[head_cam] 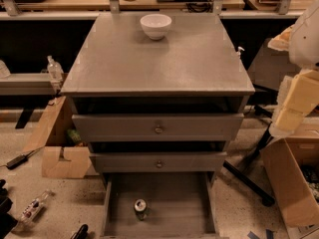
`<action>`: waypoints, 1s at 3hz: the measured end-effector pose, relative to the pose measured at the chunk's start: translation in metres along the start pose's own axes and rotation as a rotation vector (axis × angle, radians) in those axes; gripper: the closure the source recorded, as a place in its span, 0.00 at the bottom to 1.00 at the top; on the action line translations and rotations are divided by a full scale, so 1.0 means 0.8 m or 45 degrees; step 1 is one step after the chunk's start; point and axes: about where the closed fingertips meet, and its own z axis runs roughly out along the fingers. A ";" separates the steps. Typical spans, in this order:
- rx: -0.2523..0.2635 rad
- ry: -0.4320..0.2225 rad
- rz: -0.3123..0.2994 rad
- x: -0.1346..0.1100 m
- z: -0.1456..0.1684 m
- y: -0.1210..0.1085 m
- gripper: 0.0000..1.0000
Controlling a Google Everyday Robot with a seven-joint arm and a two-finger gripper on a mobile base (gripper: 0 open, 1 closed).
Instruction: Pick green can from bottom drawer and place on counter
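Jaws cannot be told as spread or pressed together: the gripper (286,118) shows only as pale blocky pieces at the end of the arm, at the right edge of the view. Nothing can be seen held in it or touching it. It hangs in the air off the right side of the cabinet, well above the height of its top.

Well down and to the left of the jaws, the bottom drawer (179,203) stands pulled out, with its flat grey floor in the open. The green can (140,206) stands upright on that floor (silver top and pull tab facing up), left of the drawer's middle and clear of both side walls.

Between the can and the jaws in height sits the middle drawer (158,162), which like the one above it has a small round knob.

Down and to the left of the jaws lies the bench (164,63), the cabinet's grey speckled top. A white bowl (155,25) rests on it near the far edge, well apart from the jaws.

Below the jaws, an open cardboard box (294,183) sits on the floor.
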 end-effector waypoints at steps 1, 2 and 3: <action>0.002 -0.005 0.005 0.000 0.001 -0.001 0.00; 0.007 -0.017 0.017 -0.001 0.002 -0.002 0.00; -0.023 -0.140 0.098 0.019 0.058 0.017 0.00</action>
